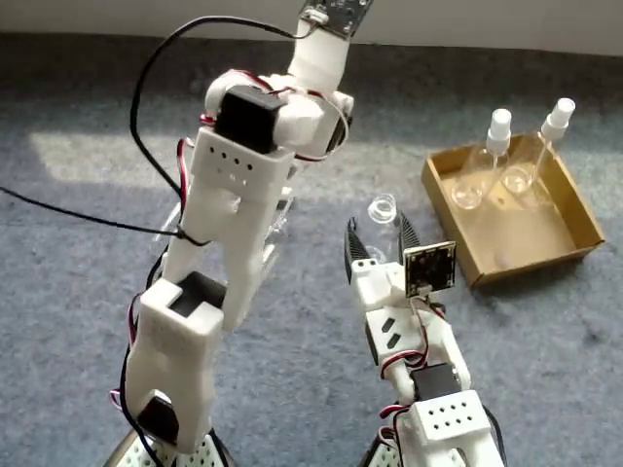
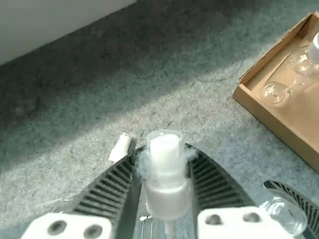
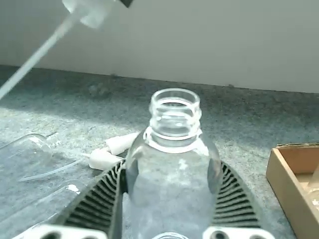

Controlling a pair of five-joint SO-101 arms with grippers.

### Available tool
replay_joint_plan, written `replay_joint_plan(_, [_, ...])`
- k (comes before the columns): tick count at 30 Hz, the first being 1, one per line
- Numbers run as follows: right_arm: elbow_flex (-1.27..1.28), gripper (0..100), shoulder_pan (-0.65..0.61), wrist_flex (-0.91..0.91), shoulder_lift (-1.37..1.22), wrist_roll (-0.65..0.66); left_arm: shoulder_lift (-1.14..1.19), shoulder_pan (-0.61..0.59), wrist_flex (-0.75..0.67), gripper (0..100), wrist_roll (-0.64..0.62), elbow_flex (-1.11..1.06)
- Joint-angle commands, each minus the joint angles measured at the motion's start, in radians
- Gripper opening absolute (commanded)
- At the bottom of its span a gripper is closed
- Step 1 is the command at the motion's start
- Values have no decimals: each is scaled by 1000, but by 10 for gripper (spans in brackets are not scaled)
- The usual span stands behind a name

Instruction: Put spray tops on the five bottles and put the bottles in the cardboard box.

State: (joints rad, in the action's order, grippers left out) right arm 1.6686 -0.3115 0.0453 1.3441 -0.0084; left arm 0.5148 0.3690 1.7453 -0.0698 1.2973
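Observation:
My right gripper [image 1: 378, 229] is shut on a clear bottle [image 1: 382, 208] that is held upright above the carpet with its neck open; in the right wrist view the bottle [image 3: 172, 159] sits between the ribbed fingers [image 3: 99, 204]. My left gripper [image 2: 162, 149] is shut on a white spray top [image 2: 164, 172]. That spray top [image 3: 89, 11] hangs above and to one side of the bottle's neck, its thin tube [image 3: 35, 57] slanting down. The cardboard box [image 1: 560, 243] lies to the right and holds two capped bottles [image 1: 482, 165] [image 1: 531, 161].
Loose white spray tops [image 3: 107, 152] and clear bottles without tops [image 3: 30, 149] lie on the grey carpet beyond the held bottle. Another loose top [image 2: 119, 148] lies past the left fingers. The big white left arm [image 1: 234, 195] spans the left half of the scene.

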Motion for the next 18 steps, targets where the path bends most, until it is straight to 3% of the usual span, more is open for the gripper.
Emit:
replay_joint_plan(1, [85,113,-53,28,10,-5,-177,21,6,4,-11,54])
replay_joint_plan(6, [85,113,-165,28,10,-3,-320,62,5,4,-91,54])
replay_joint_plan(13, [85,113,-170,21,12,0,-469,188,3,4,-101,54])
replay_joint_plan(18, [36,112,-165,16,12,0,-516,197,3,4,-106,48])
